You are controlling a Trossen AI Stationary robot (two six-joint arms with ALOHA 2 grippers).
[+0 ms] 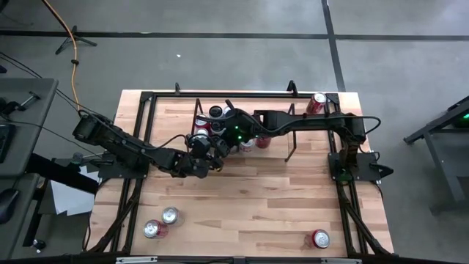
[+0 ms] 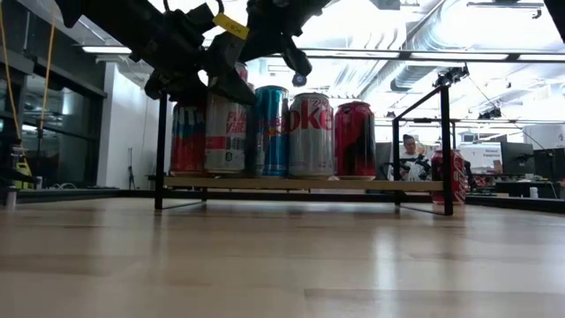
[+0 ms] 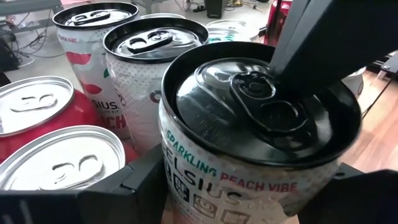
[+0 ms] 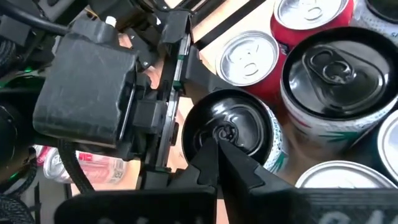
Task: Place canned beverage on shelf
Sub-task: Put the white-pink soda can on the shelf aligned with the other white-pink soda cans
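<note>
A white Celsius can with a black top (image 3: 249, 118) stands among several other cans on the low black-rod shelf (image 2: 415, 185) at the table's far middle. In the low view it is the white can (image 2: 225, 124) second from the left. My left gripper (image 1: 199, 147) comes from the table's left and is shut on this can. My right gripper (image 4: 217, 146) reaches in from the right, fingers together, its tip on the can's top. White, red, blue and silver cans stand close around it. My left gripper pinches the Celsius can's side wall (image 3: 186, 180) between its two fingers, one on each side, near the can's top. The can stands upright; its base is hidden in the wrist views. My right gripper's shut fingers (image 3: 298, 43) slant down from above onto the can's black lid (image 4: 233, 127), beside the pull tab.
Two white Celsius cans (image 3: 134, 56) and red cans with silver tops (image 3: 37, 112) crowd the held can. Loose cans lie on the table: two at the near left (image 1: 163, 222), one at the near right (image 1: 320, 238), one at the far right (image 1: 316, 103).
</note>
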